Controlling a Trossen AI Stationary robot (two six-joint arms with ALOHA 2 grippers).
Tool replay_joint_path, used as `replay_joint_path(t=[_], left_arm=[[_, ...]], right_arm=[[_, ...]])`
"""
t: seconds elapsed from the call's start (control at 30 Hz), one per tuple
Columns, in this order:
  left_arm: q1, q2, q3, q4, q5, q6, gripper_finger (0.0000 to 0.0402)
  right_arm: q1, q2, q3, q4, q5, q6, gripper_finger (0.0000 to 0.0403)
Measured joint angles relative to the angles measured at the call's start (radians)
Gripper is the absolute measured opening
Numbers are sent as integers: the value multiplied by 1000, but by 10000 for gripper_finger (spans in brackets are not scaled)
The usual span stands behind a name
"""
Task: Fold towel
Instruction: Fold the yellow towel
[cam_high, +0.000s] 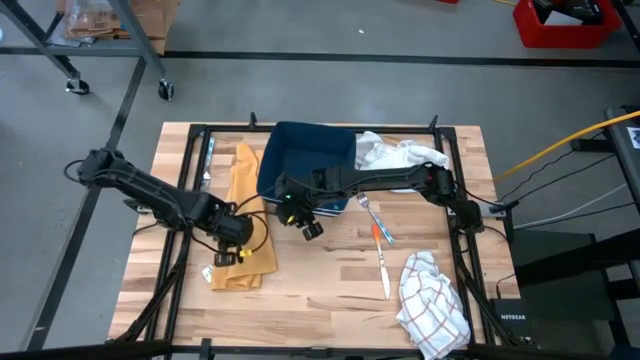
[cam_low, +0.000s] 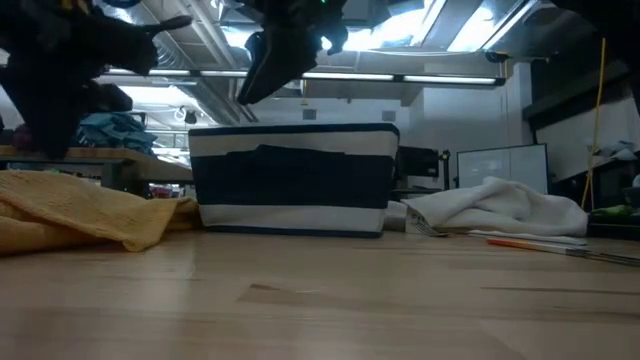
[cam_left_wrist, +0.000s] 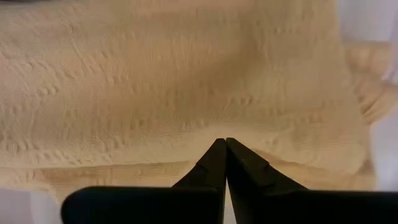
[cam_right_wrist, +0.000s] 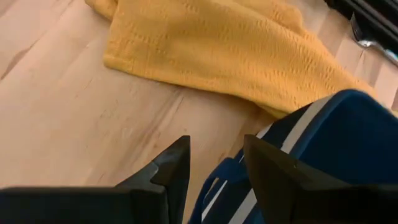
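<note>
A yellow towel (cam_high: 245, 215) lies folded lengthwise on the wooden table, left of a blue-and-white striped basket (cam_high: 305, 160). My left gripper (cam_high: 240, 228) points down over the towel's near half, and in the left wrist view its fingers (cam_left_wrist: 225, 142) are shut over the knitted cloth (cam_left_wrist: 174, 74). My right gripper (cam_high: 305, 222) hangs open in the air above the basket's near left corner (cam_right_wrist: 336, 137), with nothing between its fingers (cam_right_wrist: 214, 162). The low view shows it above the basket (cam_low: 295, 180). My left gripper's shut fingertips point down at the yellow towel's flat top, well inside its edges. They do not touch the cloth.
A white towel (cam_high: 400, 152) lies bunched to the right of the basket. A checked cloth (cam_high: 432, 300) lies at the near right corner. A fork (cam_high: 372, 212) and an orange-handled knife (cam_high: 385, 275) lie between them. Bare wood (cam_high: 320, 280) spreads along the near edge.
</note>
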Motion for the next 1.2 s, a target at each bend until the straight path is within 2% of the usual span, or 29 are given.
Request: replay_joint_path(t=[0.17, 0.33, 0.53, 0.67, 0.83, 1.2], left_arm=[[-32, 107, 0, 15, -15, 11, 1], [-92, 232, 0, 109, -13, 3, 1], [-193, 323, 0, 220, 91, -30, 1], [-280, 333, 0, 327, 159, -58, 1], [-368, 334, 14, 436, 163, -137, 1], [-473, 257, 187, 290, 162, -115, 1]], right_arm=[[5, 0, 0, -26, -1, 82, 154], [23, 0, 0, -76, -11, 186, 154], [95, 0, 0, -147, 4, 293, 154], [160, 0, 0, -132, 35, 365, 154], [241, 0, 0, -82, 102, 457, 154], [373, 0, 0, 188, 105, 504, 154]])
